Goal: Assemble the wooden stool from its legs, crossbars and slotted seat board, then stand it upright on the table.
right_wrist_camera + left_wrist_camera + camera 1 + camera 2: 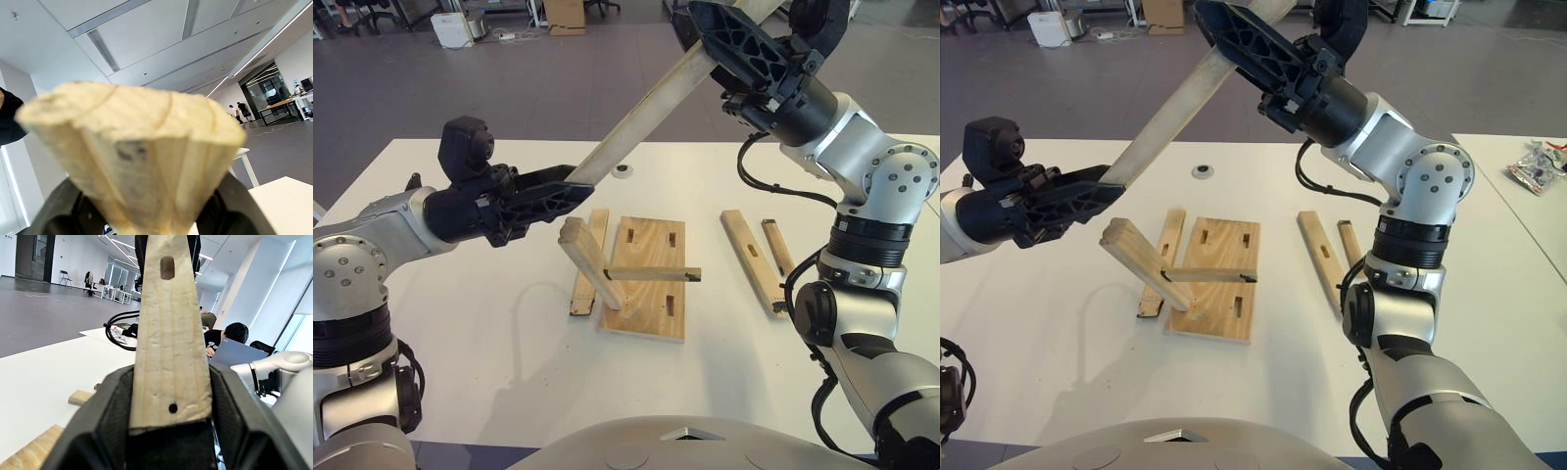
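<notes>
Left hand (578, 180) and right hand (710, 44) both clamped on one long leg (641, 113), held slanting above the desk (480, 333): left at lower end, right near upper. Seat board (651, 299) lies flat beneath it.

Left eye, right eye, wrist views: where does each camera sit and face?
Left eye view: head, facing forward and down at table and seat board; both arms, left gripper and right gripper gripping one leg.
Right eye view: head's other eye, same scene and arms.
Left wrist view: left wrist, facing along the leg into the room; own fingers flank it.
Right wrist view: right wrist, facing up past the leg's end to ceiling.
Shared by all: the leg.
</notes>
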You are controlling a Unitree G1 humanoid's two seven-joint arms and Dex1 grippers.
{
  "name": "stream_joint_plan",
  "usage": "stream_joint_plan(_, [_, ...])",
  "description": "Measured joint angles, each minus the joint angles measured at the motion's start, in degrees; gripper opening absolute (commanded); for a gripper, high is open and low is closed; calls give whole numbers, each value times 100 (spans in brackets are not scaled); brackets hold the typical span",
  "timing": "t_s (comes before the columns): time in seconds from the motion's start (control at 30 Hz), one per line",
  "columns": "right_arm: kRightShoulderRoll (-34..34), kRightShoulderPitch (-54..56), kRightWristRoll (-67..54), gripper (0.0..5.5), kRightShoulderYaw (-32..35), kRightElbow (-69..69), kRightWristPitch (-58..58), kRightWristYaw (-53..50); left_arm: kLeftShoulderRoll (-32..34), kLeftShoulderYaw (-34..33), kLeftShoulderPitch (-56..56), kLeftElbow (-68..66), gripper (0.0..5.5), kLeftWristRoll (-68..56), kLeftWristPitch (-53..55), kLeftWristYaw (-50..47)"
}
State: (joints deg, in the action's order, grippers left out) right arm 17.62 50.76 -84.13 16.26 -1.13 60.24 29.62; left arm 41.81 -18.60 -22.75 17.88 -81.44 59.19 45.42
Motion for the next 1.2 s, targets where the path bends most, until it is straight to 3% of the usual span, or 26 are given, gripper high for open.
stream_joint_plan(0.1, [32, 5, 402, 209, -66, -111, -156, -58, -113, -267, -159, -263, 310, 67, -406, -323])
stream_joint_plan(0.2, [303, 118, 1255, 208, -74, -467, -709, 7, -105, -559, -233, -686, 314, 729, -1067, -312])
stream_joint_plan(0.3, [1018, 112, 2639, 207, -329, -668, -1539, 415, -12, -1024, 95, -961, 314, 1163, -1515, -223])
stream_joint_plan(0.47, [2019, -1394, 4124, 207, -1001, 295, -2524, 1814, -614, -1334, 1528, -322, 314, 1726, -2224, -393])
stream_joint_plan(0.67, [2647, -2529, 3492, 207, -697, 935, -2118, 3248, -1473, -1532, 2612, 299, 314, 2154, -2938, -1060])
stream_joint_plan(0.83, [2731, -3533, 3572, 207, -760, 1024, -2188, 3926, -1600, -1514, 2687, 300, 314, 2300, -3147, -1197])
stream_joint_plan(1.2, [2336, -3807, 3151, 207, -452, 1573, -2576, 4102, -1587, -1407, 2473, 654, 314, 1887, -3114, -1517])
